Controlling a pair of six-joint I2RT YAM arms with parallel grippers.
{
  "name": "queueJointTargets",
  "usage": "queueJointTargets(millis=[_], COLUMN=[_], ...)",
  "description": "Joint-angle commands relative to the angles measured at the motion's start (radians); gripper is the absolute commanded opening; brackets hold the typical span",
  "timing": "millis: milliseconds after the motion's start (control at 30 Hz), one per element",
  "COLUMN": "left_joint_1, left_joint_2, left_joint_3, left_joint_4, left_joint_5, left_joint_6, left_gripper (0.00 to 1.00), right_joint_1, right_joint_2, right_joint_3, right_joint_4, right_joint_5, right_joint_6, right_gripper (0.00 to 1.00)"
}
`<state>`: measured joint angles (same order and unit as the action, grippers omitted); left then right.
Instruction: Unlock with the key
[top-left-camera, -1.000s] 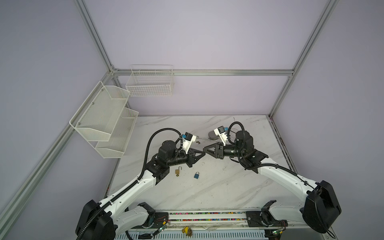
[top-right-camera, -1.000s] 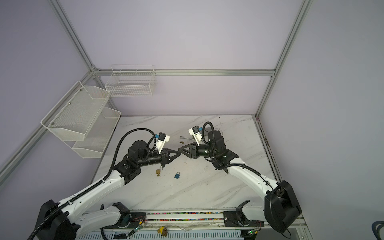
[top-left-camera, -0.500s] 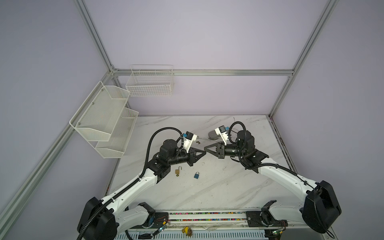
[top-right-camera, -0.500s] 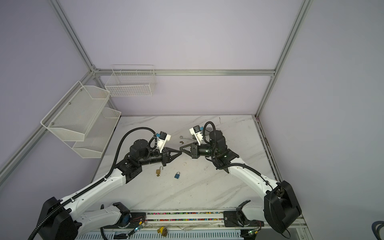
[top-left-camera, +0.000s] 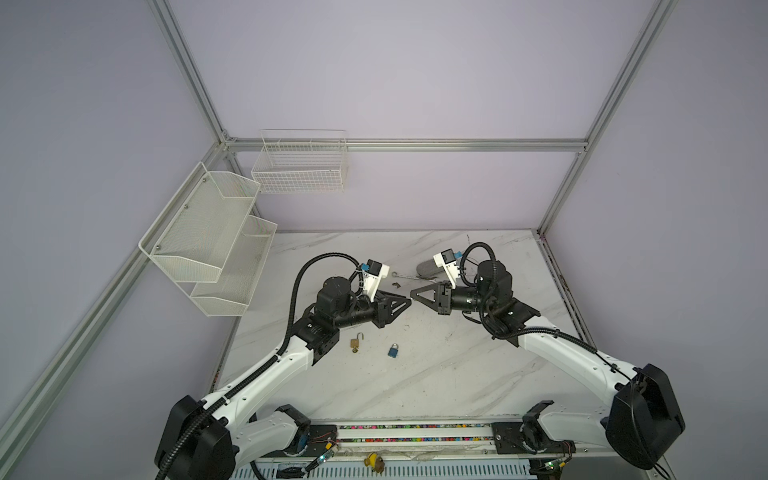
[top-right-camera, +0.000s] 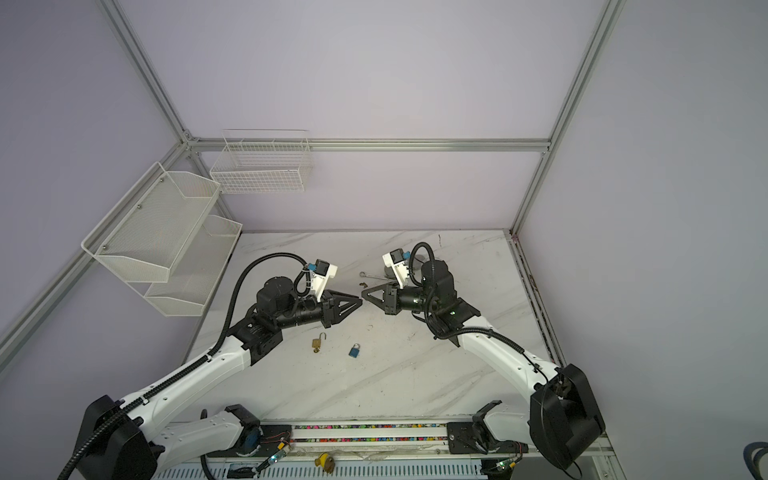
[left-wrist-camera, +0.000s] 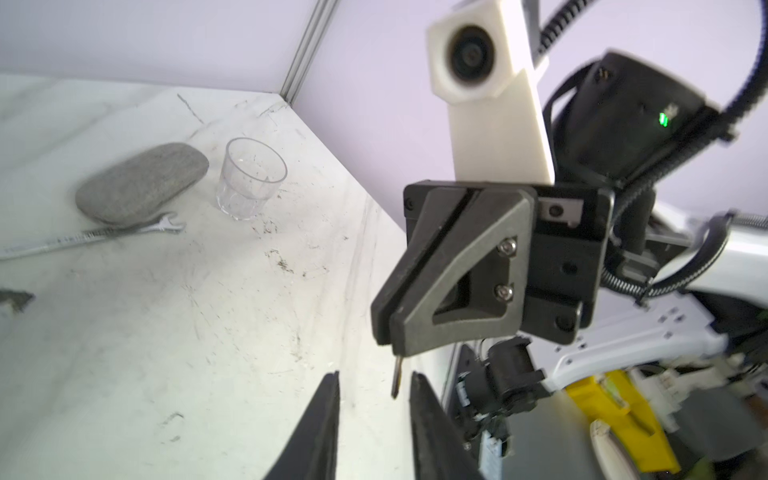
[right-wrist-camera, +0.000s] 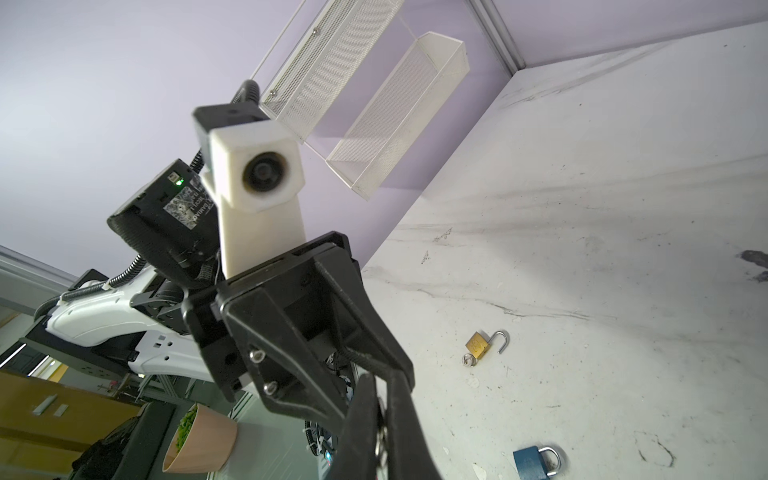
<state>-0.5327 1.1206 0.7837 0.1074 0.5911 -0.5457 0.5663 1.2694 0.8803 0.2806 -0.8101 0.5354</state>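
a: where is the key?

b: the key (left-wrist-camera: 397, 380) is pinched in the right gripper (left-wrist-camera: 392, 347). its grey wedge-shaped jaws are pressed flat together on it, and only a thin metal blade pokes out past the tips.

a: and the left gripper?

b: the left gripper (left-wrist-camera: 374, 376) is parted, with one black tapering finger on each side of that blade. i can't tell whether either finger touches it. in both top views the two grippers point nose to nose above the table.

a: the locks?

b: both lie flat on the white, grey-veined marble table (top-left-camera: 436, 374), near the left arm and a little apart from each other. the brass padlock (right-wrist-camera: 478, 345) has its steel shackle swung open and a small silvery piece at its base. the blue padlock (right-wrist-camera: 530, 460) has its shackle closed.

a: any containers?

b: a clear plastic cup (left-wrist-camera: 250, 183), faceted near its base, stands upright with dark specks on the table near it, just beside an oval grey felt pouch (left-wrist-camera: 141, 183). a slim steel wrench (left-wrist-camera: 95, 237) lies along the pouch's edge. on the walls, a two-tier white mesh shelf (top-left-camera: 208, 237) and a wire basket (top-left-camera: 299, 178) show only their own mesh.
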Motion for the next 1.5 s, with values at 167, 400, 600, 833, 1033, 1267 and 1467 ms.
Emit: queueJointTargets(millis=[167, 400, 600, 833, 1033, 1267, 1467], left_joint_1=[0.013, -0.065, -0.18, -0.262, -0.306, -0.324, -0.325], left_joint_2=[-0.155, -0.176, -0.142, -0.076, -0.05, -0.038, -0.021], left_joint_3=[-0.049, -0.138, -0.14, -0.113, -0.103, -0.125, -0.123], left_joint_4=[0.107, 0.291, 0.4, 0.447, 0.451, 0.529, 0.531], left_joint_5=[-0.171, -0.363, -0.522, -0.617, -0.686, -0.736, -0.746], left_joint_6=[-0.226, -0.495, -0.555, -0.589, -0.587, -0.583, -0.594], left_gripper=[0.55, 0.55, 0.54, 0.49, 0.43, 0.33, 0.27], right_joint_1=[-0.005, 0.024, 0.113, 0.196, 0.228, 0.246, 0.259], right_joint_2=[-0.107, -0.154, -0.155, -0.139, -0.159, -0.15, -0.122], right_joint_3=[-0.012, -0.056, -0.103, -0.15, -0.186, -0.204, -0.197], right_joint_4=[0.046, 0.148, 0.248, 0.383, 0.437, 0.466, 0.49], right_joint_5=[0.199, 0.333, 0.484, 0.584, 0.649, 0.672, 0.669], right_joint_6=[0.133, 0.213, 0.254, 0.297, 0.324, 0.346, 0.35], right_gripper=[0.0, 0.0, 0.0, 0.0, 0.0, 0.0, 0.0])
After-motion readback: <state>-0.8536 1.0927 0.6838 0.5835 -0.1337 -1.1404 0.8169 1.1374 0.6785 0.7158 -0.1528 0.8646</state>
